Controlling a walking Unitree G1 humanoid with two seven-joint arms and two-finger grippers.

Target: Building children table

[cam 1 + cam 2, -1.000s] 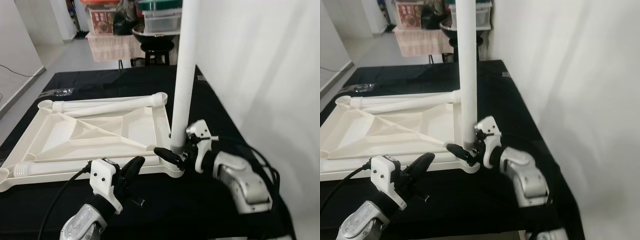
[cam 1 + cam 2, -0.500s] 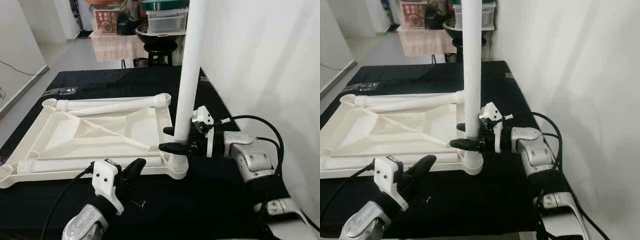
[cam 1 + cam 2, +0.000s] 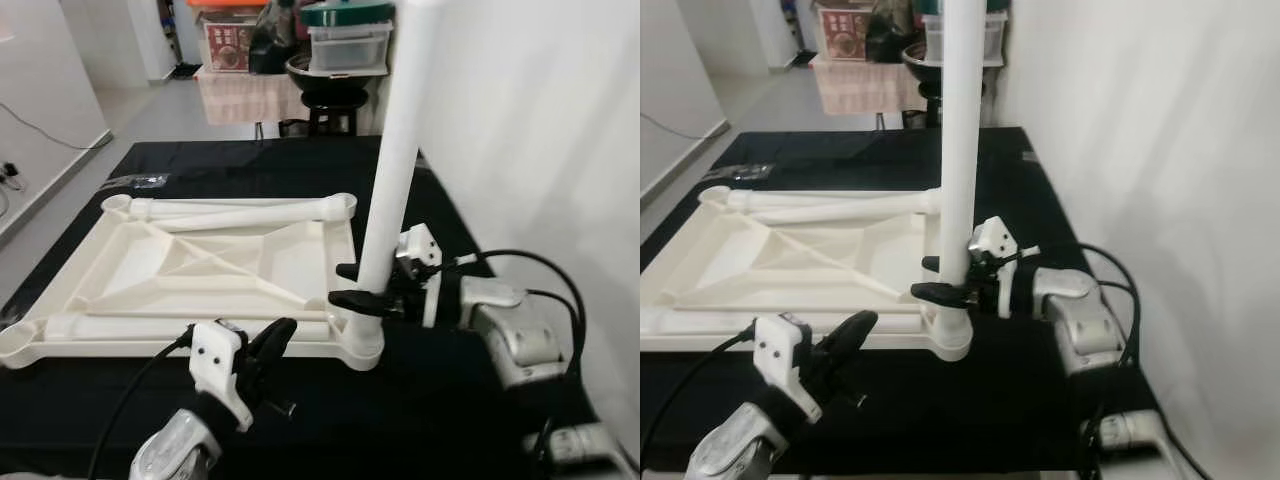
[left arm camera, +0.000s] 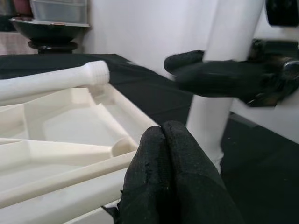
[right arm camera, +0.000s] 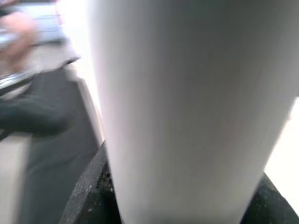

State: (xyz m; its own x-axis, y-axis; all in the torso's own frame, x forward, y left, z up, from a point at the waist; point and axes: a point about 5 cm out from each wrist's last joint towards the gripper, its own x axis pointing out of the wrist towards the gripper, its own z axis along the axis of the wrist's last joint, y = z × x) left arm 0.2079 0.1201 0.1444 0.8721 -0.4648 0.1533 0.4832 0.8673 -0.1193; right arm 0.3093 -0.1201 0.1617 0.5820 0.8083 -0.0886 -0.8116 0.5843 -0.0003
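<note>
Standing upright in the near right corner socket of the upturned tabletop (image 3: 200, 270), one leg (image 3: 395, 170) is clasped low by the right gripper (image 3: 352, 286). Three legs (image 3: 240, 211) lie loose, unfitted. Left gripper (image 3: 272, 340) hovers near, fingers (image 4: 168, 172) closed, empty.

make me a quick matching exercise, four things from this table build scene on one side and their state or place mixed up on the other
Things:
1. upright white plastic table leg
2. loose white plastic table leg
3. left claw
4. right claw

States:
A. shut, holding nothing, by the near edge of the white plastic tabletop
B. lying flat along the tabletop's far edge
C. standing in the near right corner socket
D. closed around the upright leg, low down

Pairs: 1-C, 2-B, 3-A, 4-D
</note>
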